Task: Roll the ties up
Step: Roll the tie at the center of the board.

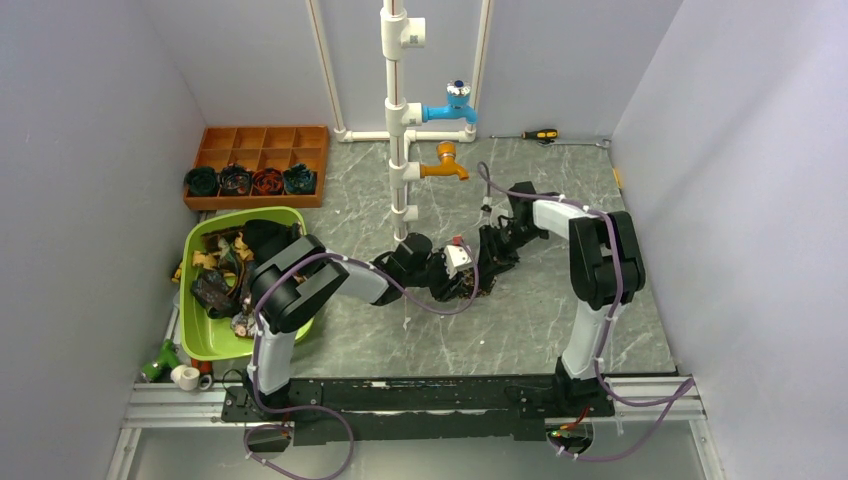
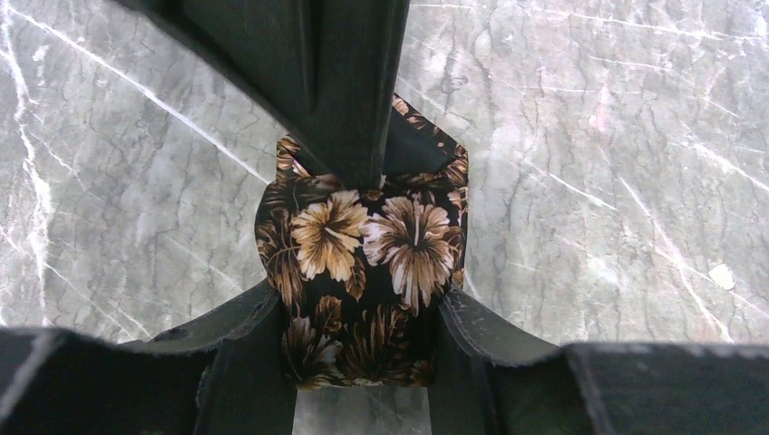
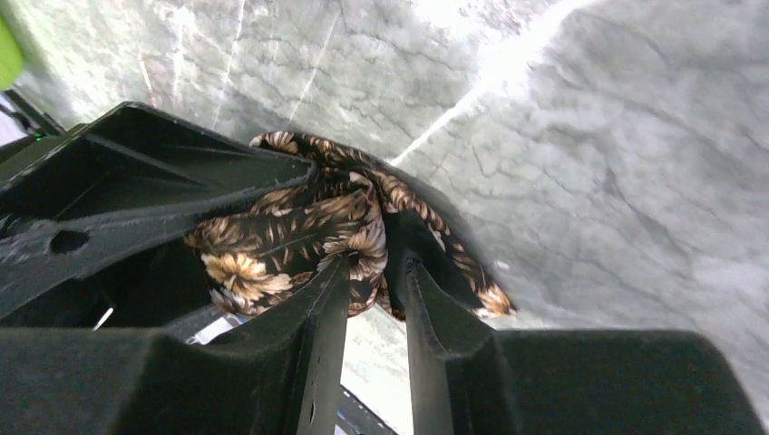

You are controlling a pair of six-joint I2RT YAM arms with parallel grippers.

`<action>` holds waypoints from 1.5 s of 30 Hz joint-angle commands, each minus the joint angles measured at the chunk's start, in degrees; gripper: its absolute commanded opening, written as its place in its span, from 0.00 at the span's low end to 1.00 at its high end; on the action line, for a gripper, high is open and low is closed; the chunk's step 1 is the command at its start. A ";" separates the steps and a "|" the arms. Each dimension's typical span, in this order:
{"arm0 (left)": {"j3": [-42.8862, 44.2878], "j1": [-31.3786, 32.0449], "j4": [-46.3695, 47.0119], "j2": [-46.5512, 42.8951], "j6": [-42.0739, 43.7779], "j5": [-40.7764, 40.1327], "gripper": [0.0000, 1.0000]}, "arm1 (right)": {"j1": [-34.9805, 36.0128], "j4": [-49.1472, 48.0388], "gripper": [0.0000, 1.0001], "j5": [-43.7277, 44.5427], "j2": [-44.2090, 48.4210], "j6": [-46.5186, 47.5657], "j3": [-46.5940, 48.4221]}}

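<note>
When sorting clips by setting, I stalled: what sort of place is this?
Likely a robot test booth: plain walls box in a marble-look table holding a mock pipe stand with taps.

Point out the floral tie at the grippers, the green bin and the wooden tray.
floral tie [image 2: 363,258]: left wrist view, flowered face of the roll.
green bin [image 1: 245,212]: top external view, far rim.
wooden tray [image 1: 250,140]: top external view, empty back compartment.
</note>
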State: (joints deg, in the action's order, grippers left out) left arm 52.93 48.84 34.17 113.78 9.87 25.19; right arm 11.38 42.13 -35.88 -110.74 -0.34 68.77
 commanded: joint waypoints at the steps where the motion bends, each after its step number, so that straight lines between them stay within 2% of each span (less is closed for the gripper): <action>1: -2.65 1.39 -6.63 0.59 -0.12 0.47 0.02 | -1.78 2.15 0.29 -4.26 5.08 0.91 -0.74; 4: -1.85 0.98 -7.30 0.76 -1.44 1.32 0.02 | -1.70 1.27 0.23 -3.97 5.56 0.43 -2.25; 9: -1.08 0.83 -7.31 0.64 -1.84 2.53 0.01 | -1.74 -0.21 0.07 2.12 2.80 0.43 -2.93; 13: -0.80 0.73 -6.70 -0.63 -1.04 3.99 0.01 | -0.73 -1.15 0.00 7.17 -1.19 1.00 -1.90; 23: 6.93 0.65 -13.23 -4.85 3.98 5.24 0.09 | 0.65 -3.22 0.00 13.63 -5.47 -1.14 -0.49; 29: 5.46 0.82 -17.81 -5.20 7.81 5.52 0.09 | 0.58 -3.89 0.00 15.41 -5.63 -1.18 -1.40; 33: 8.24 2.11 -29.55 0.08 9.41 -0.75 0.07 | 0.30 -3.90 0.00 12.09 -4.78 -0.89 -0.83; 35: 8.72 2.27 -32.32 2.41 9.06 -2.47 0.07 | 0.23 -3.75 0.00 9.58 -3.29 -0.78 -0.04; 38: 8.57 2.59 -33.85 3.85 9.50 -4.10 0.06 | -0.39 -2.49 0.07 4.38 -0.26 -0.25 1.34; 40: 8.63 2.67 -34.08 4.01 9.51 -4.79 0.06 | -1.25 -0.69 0.15 2.13 1.91 -0.19 2.38; 42: 8.43 2.71 -34.04 3.69 9.45 -4.74 0.05 | -2.60 0.96 0.27 0.33 3.99 -0.19 2.42; 45: 8.66 2.75 -34.09 3.56 9.16 -4.39 0.05 | -5.12 2.05 0.52 -1.73 6.27 -0.19 0.78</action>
State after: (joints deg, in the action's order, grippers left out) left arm 63.35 51.03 10.55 113.23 18.35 24.29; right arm 9.74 44.51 -34.54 -110.19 -1.80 69.08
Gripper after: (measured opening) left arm 0.477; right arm 0.383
